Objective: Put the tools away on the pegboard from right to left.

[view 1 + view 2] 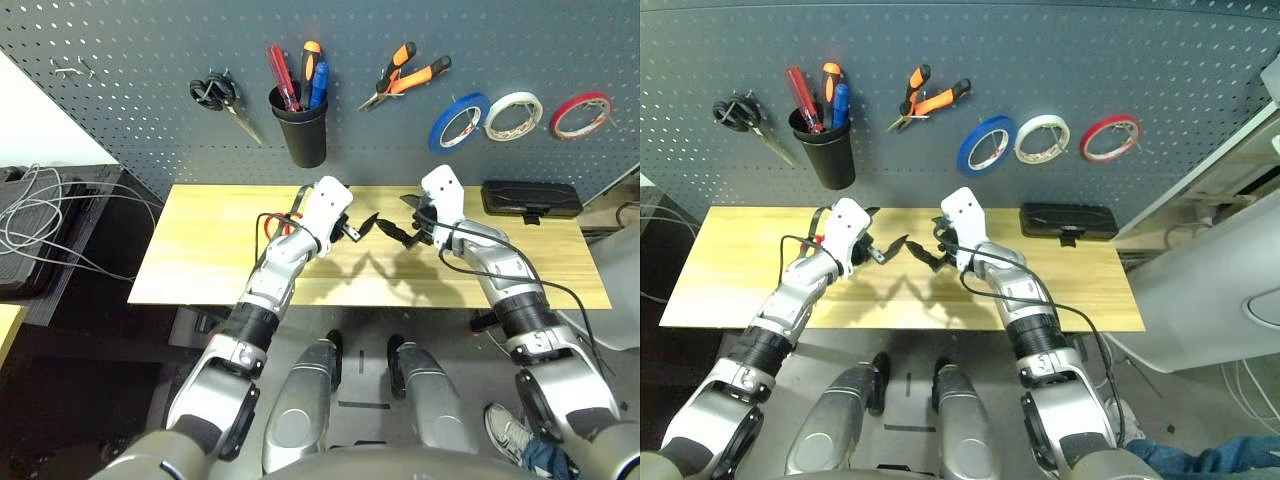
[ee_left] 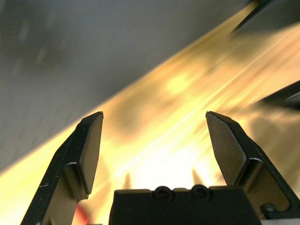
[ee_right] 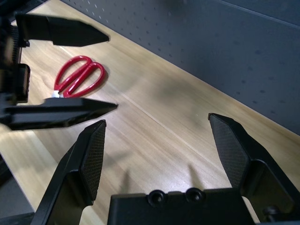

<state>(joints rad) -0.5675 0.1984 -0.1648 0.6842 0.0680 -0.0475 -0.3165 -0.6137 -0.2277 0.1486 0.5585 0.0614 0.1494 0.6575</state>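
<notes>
The red-handled scissors (image 3: 77,78) lie flat on the wooden surface (image 1: 560,270), on its left part, partly hidden under my left wrist in the head views; they look like the last tool off the pegboard (image 1: 140,90). The blue tape roll (image 1: 458,120) and orange-handled pliers (image 1: 405,76) hang on hooks, and the blue-handled screwdriver (image 1: 318,84) stands in the black cup (image 1: 302,130). My left gripper (image 1: 366,226) and right gripper (image 1: 404,236) hover released, tips near each other, grasping nothing. I judge the thin, smooth handle loops may slide on the slick wood, and my arms could collide.
</notes>
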